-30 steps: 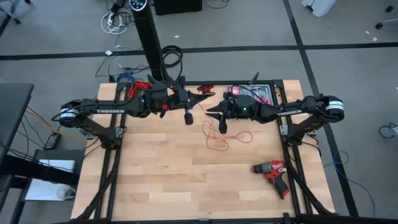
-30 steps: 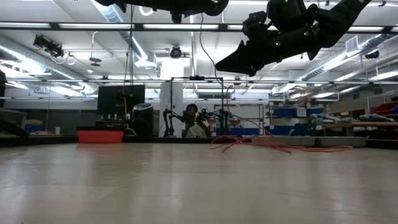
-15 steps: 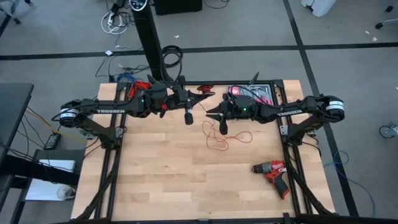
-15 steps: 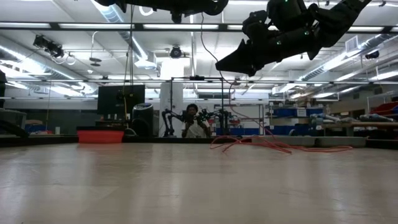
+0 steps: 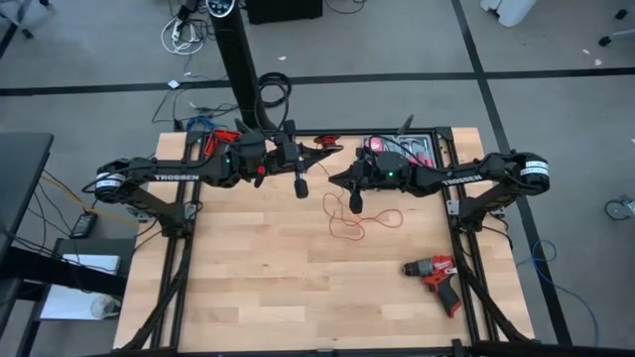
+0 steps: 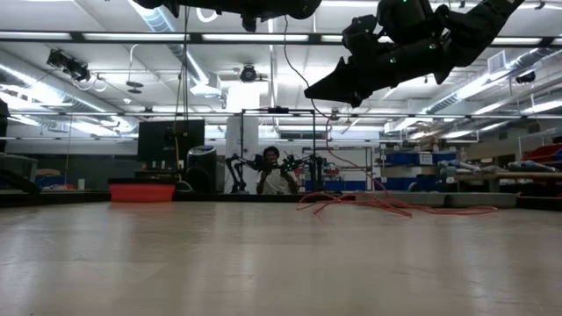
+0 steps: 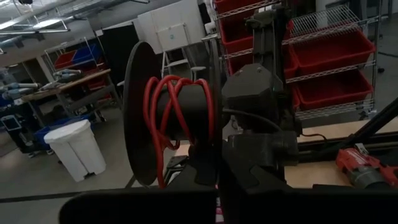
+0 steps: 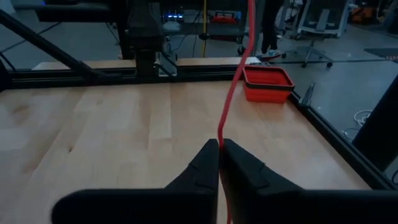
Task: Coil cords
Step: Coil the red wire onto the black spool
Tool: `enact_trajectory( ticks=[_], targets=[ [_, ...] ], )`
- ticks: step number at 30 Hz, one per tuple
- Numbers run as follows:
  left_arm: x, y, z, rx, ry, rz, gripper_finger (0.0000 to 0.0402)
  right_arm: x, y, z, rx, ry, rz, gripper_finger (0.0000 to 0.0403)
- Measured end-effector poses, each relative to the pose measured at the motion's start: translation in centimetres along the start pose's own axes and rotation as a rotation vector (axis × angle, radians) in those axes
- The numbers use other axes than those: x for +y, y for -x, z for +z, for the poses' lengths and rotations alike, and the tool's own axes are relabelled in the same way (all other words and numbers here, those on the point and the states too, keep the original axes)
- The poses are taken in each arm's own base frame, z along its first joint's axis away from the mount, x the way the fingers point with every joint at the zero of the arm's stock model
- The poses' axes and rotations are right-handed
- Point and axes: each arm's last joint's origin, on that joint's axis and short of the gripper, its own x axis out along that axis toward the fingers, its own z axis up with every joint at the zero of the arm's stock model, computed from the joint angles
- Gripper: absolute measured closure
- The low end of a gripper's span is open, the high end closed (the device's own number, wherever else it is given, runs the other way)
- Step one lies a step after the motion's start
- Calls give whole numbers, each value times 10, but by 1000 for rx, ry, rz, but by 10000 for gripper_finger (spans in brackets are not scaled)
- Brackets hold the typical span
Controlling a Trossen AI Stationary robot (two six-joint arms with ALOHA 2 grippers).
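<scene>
Since the earlier frame the right gripper [image 8: 219, 144] has drawn its fingers together, and in the right wrist view they now meet on the thin red strand of the cord [image 8: 234, 93] that rises straight up from between their tips. Both arms otherwise stand where they did, raised above the far half of the table [image 5: 248, 297].

The left gripper [image 5: 322, 155] is clenched on a dark spool [image 7: 171, 121] that has several red turns wound on it; in the left wrist view the spool fills the middle of the picture, its flat disc set edge-on to the camera. The two grippers face each other across a short gap near the table's far edge, left and right of centre.

The unwound part of the cord lies on the wood just below and beside the right gripper in the high view, in loose red loops [image 5: 349, 220] trailing toward the near side. The strand held by the right jaws runs steeply up from them to the spool, across the line of the fingers. The free slack lies nearer the right arm, the spool with the left. The coming move likely depends on leading this held strand around the spool.

A red drill [image 5: 437, 275] lies well apart on the right near side.
</scene>
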Motion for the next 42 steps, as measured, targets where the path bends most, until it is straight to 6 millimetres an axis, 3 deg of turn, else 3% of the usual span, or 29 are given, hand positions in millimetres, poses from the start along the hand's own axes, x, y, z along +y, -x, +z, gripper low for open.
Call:
enact_trajectory(
  ticks=[14, 21, 30, 36, 42],
  targets=[
    [0, 0, -2, 16, 2, -4, 400, 0, 0, -4, 42, 43, 3, 401],
    [3, 0, -11, 104, -1, 0, 400, -4, 19, 0, 138, 160, 2, 402],
    [4, 6, -37, 356, 103, -107, 400, -9, 52, 24, 89, 275, -16, 402],
    [1, 10, -44, 421, 133, -178, 401, -7, 54, 31, 35, 338, 74, 403],
    [8, 12, -50, 499, 110, -73, 401, -6, 56, 54, 67, 338, 154, 403]
  ],
)
